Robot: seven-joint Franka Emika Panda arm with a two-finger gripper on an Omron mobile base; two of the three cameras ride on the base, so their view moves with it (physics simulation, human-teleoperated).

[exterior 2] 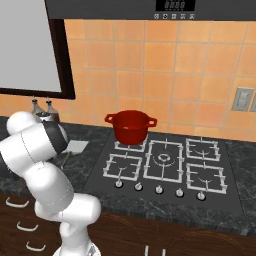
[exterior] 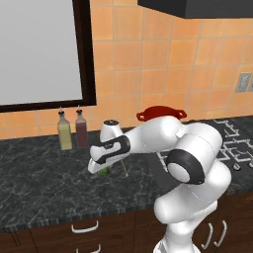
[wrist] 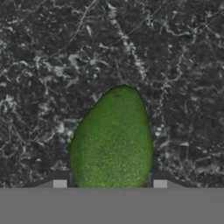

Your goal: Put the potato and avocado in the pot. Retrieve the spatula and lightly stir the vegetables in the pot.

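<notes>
The avocado (wrist: 111,135) is a bright-green, pear-shaped piece lying on the dark marbled counter. My gripper (wrist: 110,180) is open, low over it, with one dark fingertip on each side of its wide end. From the left base camera, the gripper (exterior: 101,168) hangs at the counter with a sliver of the avocado (exterior: 104,172) under it. The spatula (exterior 2: 76,146) lies flat on the counter just right of my hand, pale blade toward the back wall, and its tan handle (exterior: 124,168) shows beside the gripper. The red pot (exterior 2: 131,127) stands on the back-left burner, apart from my hand.
Two bottles (exterior: 64,131) (exterior: 81,129) stand against the tiled wall behind the gripper. The black stove (exterior 2: 165,165) with its burner grates lies to the right. A dark-framed window (exterior: 39,49) is above the counter, and the counter's front edge (exterior: 74,217) runs over cabinet drawers.
</notes>
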